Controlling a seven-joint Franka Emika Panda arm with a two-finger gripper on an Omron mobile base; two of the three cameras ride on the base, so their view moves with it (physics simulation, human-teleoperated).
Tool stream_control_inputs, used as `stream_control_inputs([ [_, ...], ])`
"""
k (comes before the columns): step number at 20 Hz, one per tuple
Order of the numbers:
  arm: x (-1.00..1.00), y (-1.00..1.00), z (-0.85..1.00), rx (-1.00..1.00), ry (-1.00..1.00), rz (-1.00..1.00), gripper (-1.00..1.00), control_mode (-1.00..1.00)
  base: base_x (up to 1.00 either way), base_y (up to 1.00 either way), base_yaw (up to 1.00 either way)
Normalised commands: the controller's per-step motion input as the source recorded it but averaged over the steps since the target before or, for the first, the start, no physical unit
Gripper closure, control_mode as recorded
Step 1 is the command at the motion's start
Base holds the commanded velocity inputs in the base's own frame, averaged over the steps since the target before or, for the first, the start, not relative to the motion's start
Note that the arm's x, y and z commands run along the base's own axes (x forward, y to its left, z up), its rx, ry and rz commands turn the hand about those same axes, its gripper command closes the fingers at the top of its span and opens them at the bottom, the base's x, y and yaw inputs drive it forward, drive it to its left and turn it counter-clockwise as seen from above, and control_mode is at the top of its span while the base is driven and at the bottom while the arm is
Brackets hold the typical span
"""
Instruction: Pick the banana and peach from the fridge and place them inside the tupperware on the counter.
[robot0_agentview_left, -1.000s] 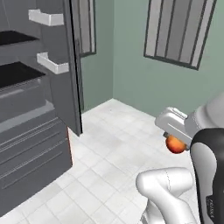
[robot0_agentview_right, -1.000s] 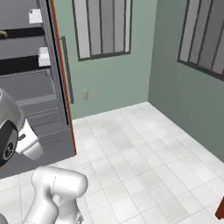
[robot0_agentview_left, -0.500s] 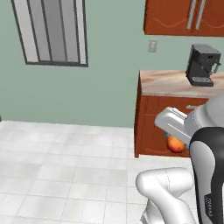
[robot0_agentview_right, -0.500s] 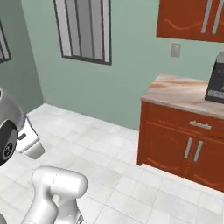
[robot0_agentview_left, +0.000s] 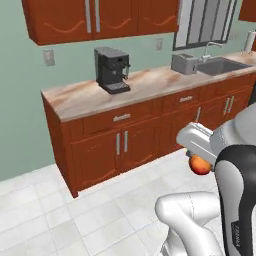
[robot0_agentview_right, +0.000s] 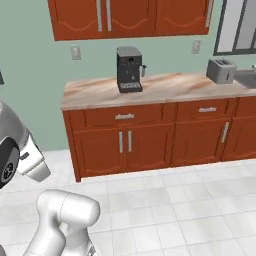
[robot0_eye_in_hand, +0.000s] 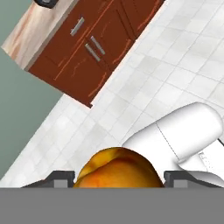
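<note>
Gripping the peach (robot0_eye_in_hand: 117, 169) between its two fingertips, the end effector (robot0_eye_in_hand: 118, 177) is seen held above the white tiled floor (robot0_agentview_right: 200, 200), well apart from the marbled desk (robot0_agentview_right: 165, 85) carrying a black coffee machine (robot0_agentview_right: 129, 69)

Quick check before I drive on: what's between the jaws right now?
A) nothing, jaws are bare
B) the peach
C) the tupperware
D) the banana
B: the hand view shows the round orange-red peach sitting between the two dark fingertips of the gripper, and the left base view shows it under the hand.
</note>
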Motion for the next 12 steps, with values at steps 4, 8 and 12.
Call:
stream_control_inputs([
  [4,0.00,0.00,0.00,0.00,0.00,0.00,1.00,1.00,0.01,-0.29,-0.92],
  [8,0.00,0.00,0.00,0.00,0.00,0.00,1.00,1.00,0.02,-0.27,-0.91],
  [12,0.00,0.00,0.00,0.00,0.00,0.00,1.00,1.00,0.03,-0.27,-0.88],
])
